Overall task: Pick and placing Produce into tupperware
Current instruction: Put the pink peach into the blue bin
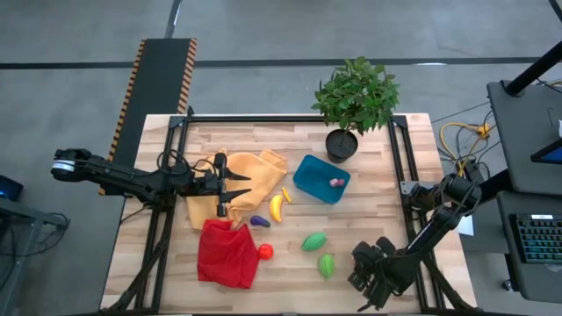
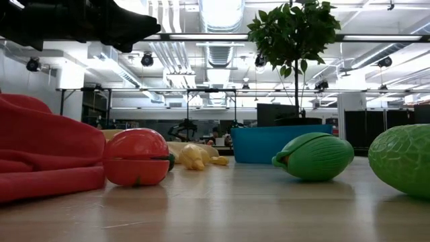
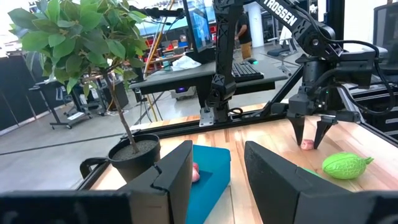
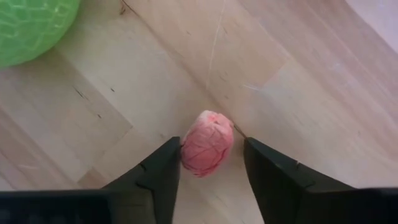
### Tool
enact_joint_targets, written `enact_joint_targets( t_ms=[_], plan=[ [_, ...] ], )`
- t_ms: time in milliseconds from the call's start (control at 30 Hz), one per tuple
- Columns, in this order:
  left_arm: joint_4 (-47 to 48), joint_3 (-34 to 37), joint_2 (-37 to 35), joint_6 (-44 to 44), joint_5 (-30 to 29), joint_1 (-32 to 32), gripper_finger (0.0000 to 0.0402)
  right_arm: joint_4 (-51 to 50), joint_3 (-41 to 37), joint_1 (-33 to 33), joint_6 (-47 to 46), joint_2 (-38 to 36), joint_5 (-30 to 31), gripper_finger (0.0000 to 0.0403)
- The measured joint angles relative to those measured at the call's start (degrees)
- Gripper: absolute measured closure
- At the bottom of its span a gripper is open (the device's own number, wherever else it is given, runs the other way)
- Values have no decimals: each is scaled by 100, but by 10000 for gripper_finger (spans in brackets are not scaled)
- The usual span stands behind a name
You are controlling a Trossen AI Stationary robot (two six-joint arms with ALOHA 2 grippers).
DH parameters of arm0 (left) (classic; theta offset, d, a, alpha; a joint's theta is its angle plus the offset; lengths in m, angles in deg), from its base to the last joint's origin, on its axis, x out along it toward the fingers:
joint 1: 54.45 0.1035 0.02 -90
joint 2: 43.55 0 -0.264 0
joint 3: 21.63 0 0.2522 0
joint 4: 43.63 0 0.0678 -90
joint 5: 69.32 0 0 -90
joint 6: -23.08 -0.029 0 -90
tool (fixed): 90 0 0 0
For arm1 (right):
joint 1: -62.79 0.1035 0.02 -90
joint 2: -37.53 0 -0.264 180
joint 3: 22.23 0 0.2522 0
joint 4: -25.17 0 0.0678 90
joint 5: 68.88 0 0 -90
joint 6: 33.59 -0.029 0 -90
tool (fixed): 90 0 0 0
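Observation:
My right gripper [image 4: 211,155] points down at the table's near right [image 1: 362,268], open, its fingers on either side of a tiny pink piece [image 4: 207,142] that lies on the wood. A green oval [image 1: 327,263] lies just left of it and another [image 1: 314,240] a little farther. The banana [image 1: 276,207], the purple piece [image 1: 260,221] and the red round one [image 1: 265,252] lie mid-table. The blue tupperware [image 1: 320,178] holds two pink pieces [image 1: 335,183]. My left gripper [image 1: 230,189] hangs level and open over the yellow-orange cloth [image 1: 255,167]. My right gripper comes at the pink piece from above, pointing steeply down. One finger [image 4: 165,168] lies against the piece's side [image 4: 185,152]; the other finger [image 4: 264,168] stands a narrow gap away from it. The piece rests on the table.
A potted plant [image 1: 344,132] stands at the far edge beside the tupperware. A red cloth [image 1: 226,254] lies at the near left, next to the red round piece. Black frame rails [image 1: 399,167] run along the table's sides. Bare wood lies between the green ovals and the tupperware.

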Motion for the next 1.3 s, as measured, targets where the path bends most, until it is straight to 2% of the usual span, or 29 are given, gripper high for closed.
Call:
enact_joint_targets(
  t_ms=[233,433,600,767,867,1000,1300],
  plan=[
    [1,0,0,0,0,0,269,-66,-4,2,103,0,112,297],
    [0,0,0,-4,0,0,269,-181,-24,-54,209,0,563,344],
    [16,0,0,-125,1,1,269,-398,-20,-103,246,0,1154,355],
    [17,0,0,-129,0,0,269,-1059,-17,-318,338,-182,1637,354],
    [17,0,0,-138,0,2,269,-1436,-17,-520,499,-453,1910,354],
    [14,0,0,-138,0,2,269,-1517,-46,-881,1155,-1026,2416,354],
    [18,0,2,-142,0,2,269,-1337,-304,-1950,3133,-2586,2810,355]
  ],
)
